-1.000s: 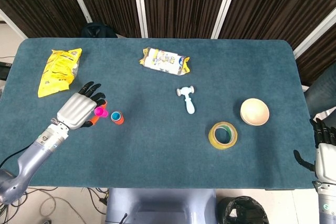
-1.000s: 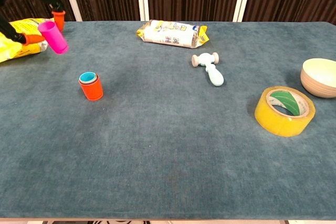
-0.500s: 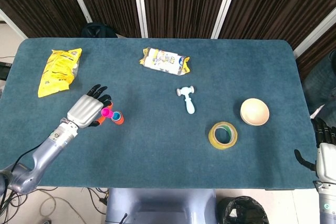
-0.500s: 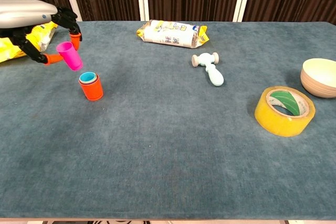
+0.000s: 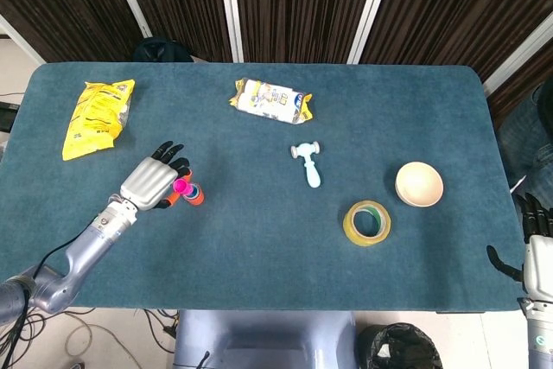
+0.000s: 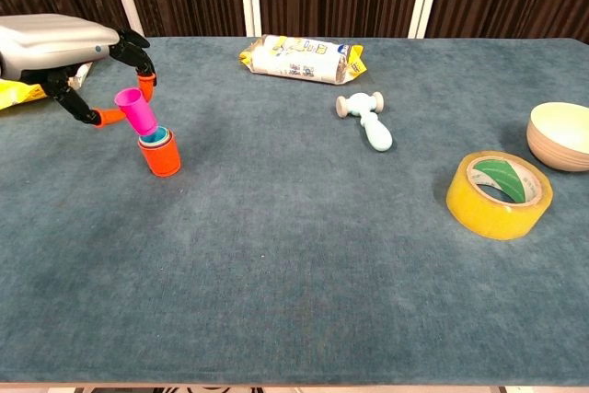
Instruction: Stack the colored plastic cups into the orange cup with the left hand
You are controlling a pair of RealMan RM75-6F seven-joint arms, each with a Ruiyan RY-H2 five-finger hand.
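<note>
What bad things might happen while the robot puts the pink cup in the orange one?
1. The pink cup is tilted over the orange cup, so it might catch the rim and not slide in.
2. The left hand holds the pink cup only at its fingertips; it could slip out.
3. The orange cup stands free on the table, so a push might knock it over.

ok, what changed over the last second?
The left hand carried the pink cup it holds toward the robot's right and down, from near the yellow chip bag to just above the orange cup. The pink cup's base now sits at the blue cup nested inside, still tilted and still gripped. The orange cup, toy hammer, tape roll and bowl did not move.
</note>
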